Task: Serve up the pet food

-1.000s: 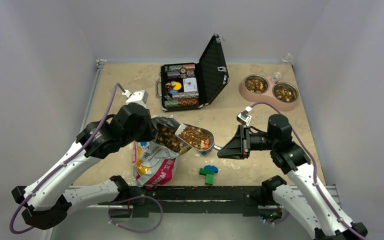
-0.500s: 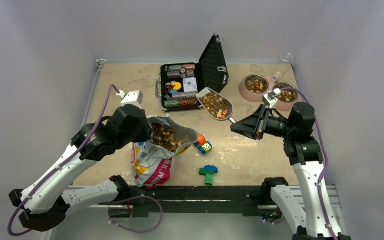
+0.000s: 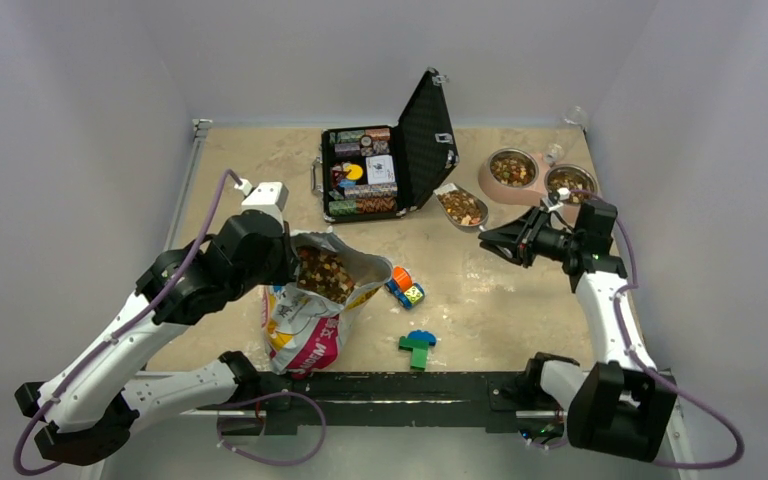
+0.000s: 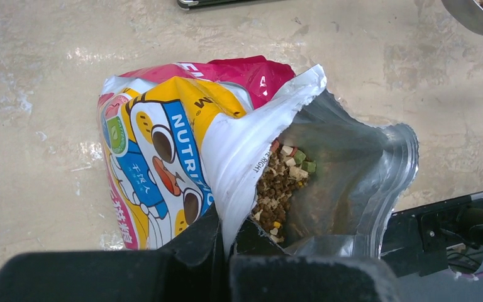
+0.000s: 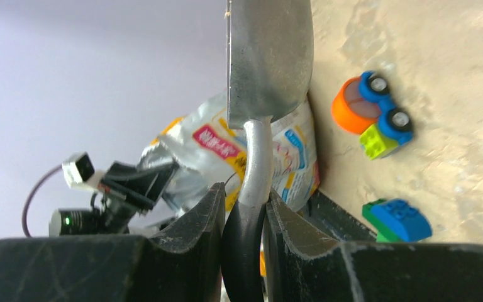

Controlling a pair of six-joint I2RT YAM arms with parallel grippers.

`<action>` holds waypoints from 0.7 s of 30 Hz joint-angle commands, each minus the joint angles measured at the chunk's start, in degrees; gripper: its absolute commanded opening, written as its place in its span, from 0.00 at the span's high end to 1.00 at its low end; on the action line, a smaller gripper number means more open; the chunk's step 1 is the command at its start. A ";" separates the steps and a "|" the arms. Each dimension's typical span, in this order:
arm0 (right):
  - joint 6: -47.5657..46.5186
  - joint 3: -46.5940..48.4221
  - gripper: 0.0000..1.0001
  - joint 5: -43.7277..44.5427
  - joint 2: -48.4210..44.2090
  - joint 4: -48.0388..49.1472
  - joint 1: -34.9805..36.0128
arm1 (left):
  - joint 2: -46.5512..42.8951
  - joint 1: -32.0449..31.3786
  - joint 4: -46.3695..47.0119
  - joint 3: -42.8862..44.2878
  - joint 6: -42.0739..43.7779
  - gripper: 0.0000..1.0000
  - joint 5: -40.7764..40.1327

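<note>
right fingers (image 5: 195, 220) gripping scoop (image 5: 267, 56) handle, left fingers (image 4: 195, 248) pinching bag (image 4: 163, 138) rim, beige mottled tabletop (image 3: 250, 160), grey walls (image 3: 360, 50)

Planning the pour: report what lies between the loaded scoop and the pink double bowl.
Nothing: the top view shows only bare table between the scoop of pet food and the pink double bowl.

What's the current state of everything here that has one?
Bag: open, pet food inside.
Scoop: loaded, near the bowls.
Case: lid open.
Bowls: both hold food.
Left gripper: shut on bag rim.
Right gripper: shut on scoop handle.
</note>
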 commanded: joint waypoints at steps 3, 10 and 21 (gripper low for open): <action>-7.23 1.75 1.00 -2.52 10.28 9.11 -5.98 | -0.23 0.32 5.79 3.75 6.76 1.00 -2.65; -9.57 12.50 1.00 0.89 22.76 6.38 -10.72 | 2.88 2.13 7.60 5.11 10.15 1.00 -1.23; -6.22 27.45 1.00 10.82 35.43 -4.57 -14.38 | 10.61 6.13 9.14 12.01 15.38 1.00 1.53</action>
